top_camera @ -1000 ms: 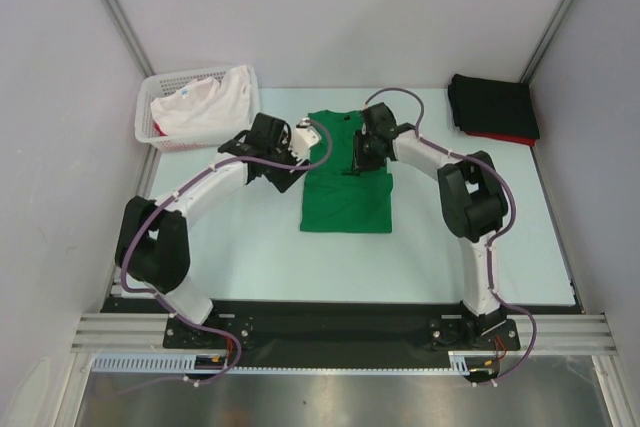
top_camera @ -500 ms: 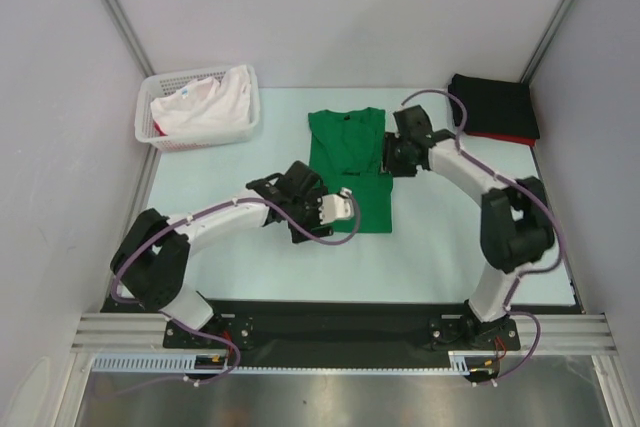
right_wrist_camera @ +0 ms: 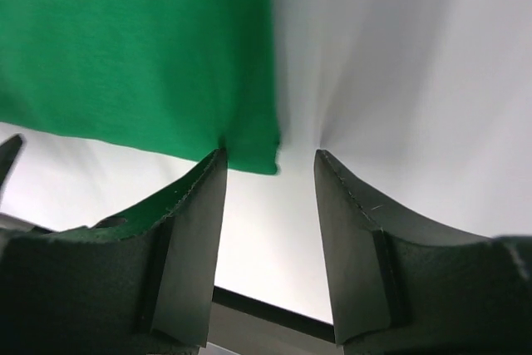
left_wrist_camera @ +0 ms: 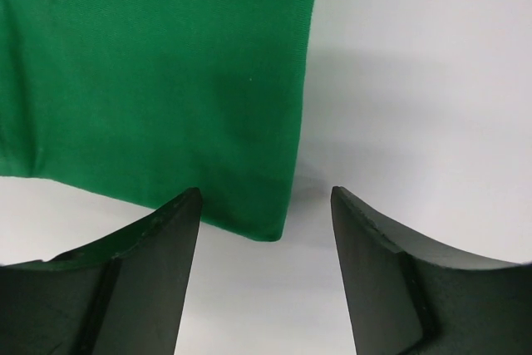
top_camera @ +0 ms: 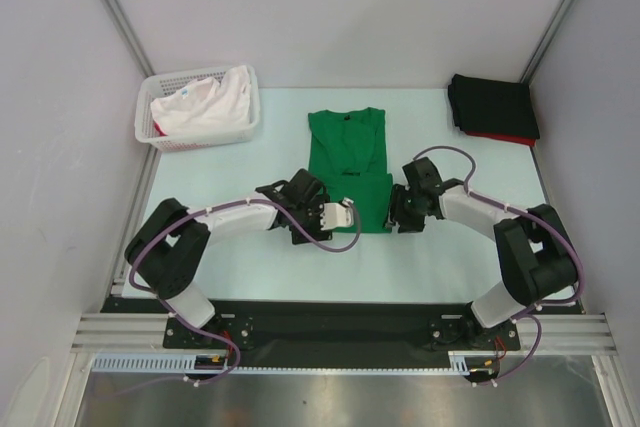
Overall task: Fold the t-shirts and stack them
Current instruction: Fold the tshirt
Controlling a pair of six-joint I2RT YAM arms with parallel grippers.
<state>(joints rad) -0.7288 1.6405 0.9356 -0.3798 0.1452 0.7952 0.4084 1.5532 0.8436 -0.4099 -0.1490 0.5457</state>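
green tee (top_camera: 347, 162) flat, folded narrow lengthwise

Lab robot cell: white panel walls (top_camera: 330, 17), aluminium rail (top_camera: 560, 330).

**Top external view:** fixed and high at the near side, angled down and forward. It is far off and takes in the whole bench (top_camera: 250, 257).

**Left wrist view:** carried on the left hand (left_wrist_camera: 266, 197), looking out between its own jaws onto the bench surface at very close range.

**Right wrist view:** set likewise on the right hand (right_wrist_camera: 270, 155), equally close.

**Shared ground:** all three views cover the hem of the green t-shirt (top_camera: 347, 162). Each wrist view shows one hem corner with bare bench beside it.
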